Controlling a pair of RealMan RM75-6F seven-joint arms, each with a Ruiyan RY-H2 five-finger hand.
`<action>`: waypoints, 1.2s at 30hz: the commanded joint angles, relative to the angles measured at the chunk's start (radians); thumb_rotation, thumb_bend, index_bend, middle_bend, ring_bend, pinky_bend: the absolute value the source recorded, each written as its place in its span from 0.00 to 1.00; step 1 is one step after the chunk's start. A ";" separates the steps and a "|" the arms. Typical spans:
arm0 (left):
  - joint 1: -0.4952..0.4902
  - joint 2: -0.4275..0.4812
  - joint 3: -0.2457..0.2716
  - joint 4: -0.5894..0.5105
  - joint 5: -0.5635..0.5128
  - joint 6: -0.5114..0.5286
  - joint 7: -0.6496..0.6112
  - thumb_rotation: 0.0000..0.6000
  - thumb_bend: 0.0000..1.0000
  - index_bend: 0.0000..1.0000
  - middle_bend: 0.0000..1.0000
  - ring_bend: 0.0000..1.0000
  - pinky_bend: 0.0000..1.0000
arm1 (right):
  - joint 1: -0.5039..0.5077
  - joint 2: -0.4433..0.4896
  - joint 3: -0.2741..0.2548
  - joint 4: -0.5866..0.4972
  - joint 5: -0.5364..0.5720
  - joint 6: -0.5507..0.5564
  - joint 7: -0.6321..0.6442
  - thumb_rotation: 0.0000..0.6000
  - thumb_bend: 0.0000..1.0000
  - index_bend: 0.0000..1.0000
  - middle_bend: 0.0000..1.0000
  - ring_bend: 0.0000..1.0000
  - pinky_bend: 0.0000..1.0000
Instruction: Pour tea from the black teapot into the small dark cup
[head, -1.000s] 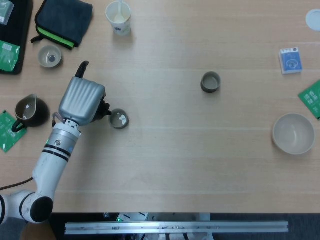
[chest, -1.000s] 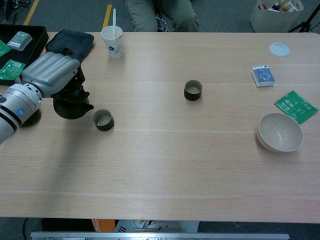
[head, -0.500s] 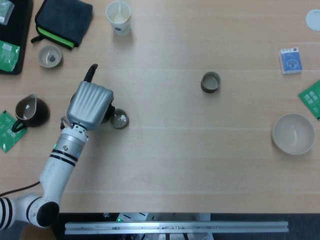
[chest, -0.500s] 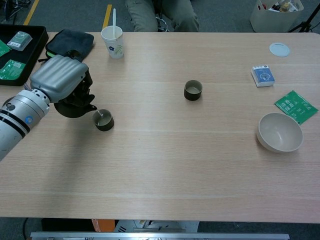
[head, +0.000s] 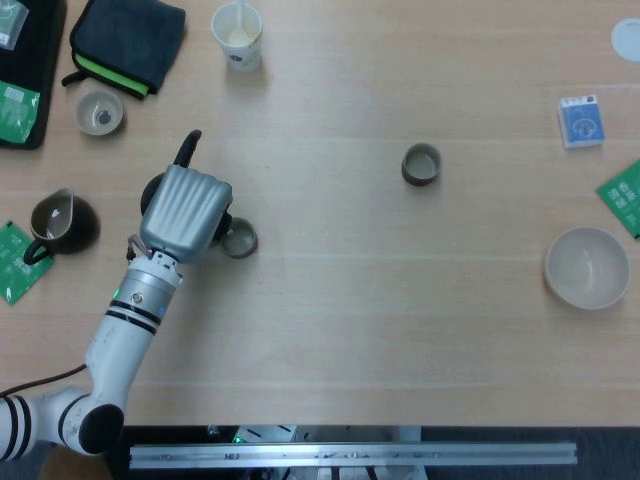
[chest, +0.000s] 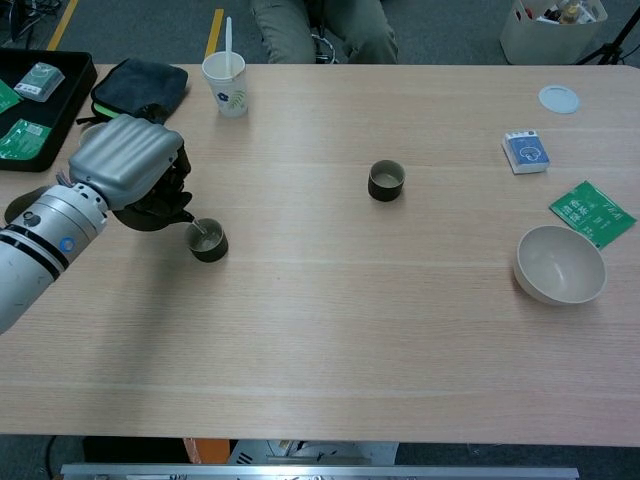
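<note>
My left hand (head: 183, 212) (chest: 125, 172) holds the black teapot (chest: 160, 207) (head: 157, 187), which is mostly hidden under the hand and tilted to the right. Its spout hangs just over the left rim of the small dark cup (chest: 208, 241) (head: 240, 238), and a thin stream shows at the rim in the chest view. A second dark cup (head: 421, 164) (chest: 385, 180) stands apart at mid-table. My right hand shows in neither view.
At the left stand a dark pitcher (head: 60, 220), a small pale cup (head: 100, 112), a dark cloth (head: 128, 40) and a black tray (chest: 40, 92). A paper cup (head: 238, 36) sits at the back. A beige bowl (head: 587, 266), blue box (head: 580, 120) and green packet (chest: 591, 212) lie right.
My left hand has carried the teapot rightward to the small dark cup and tipped it, bringing the spout over the cup's rim.
</note>
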 joint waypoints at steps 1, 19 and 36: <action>0.001 0.000 0.000 0.000 0.003 -0.001 0.001 0.99 0.34 0.91 1.00 0.90 0.11 | 0.000 -0.001 0.000 0.001 0.001 -0.001 0.002 1.00 0.21 0.26 0.30 0.21 0.31; 0.010 0.000 -0.005 0.008 0.021 -0.009 0.007 0.99 0.34 0.91 1.00 0.90 0.11 | -0.004 -0.003 0.000 0.005 0.000 0.004 0.004 1.00 0.21 0.26 0.30 0.21 0.31; 0.015 0.007 -0.015 0.011 0.032 -0.015 -0.004 0.99 0.34 0.91 1.00 0.90 0.11 | -0.008 -0.001 0.000 -0.003 -0.002 0.009 -0.004 1.00 0.21 0.26 0.30 0.21 0.31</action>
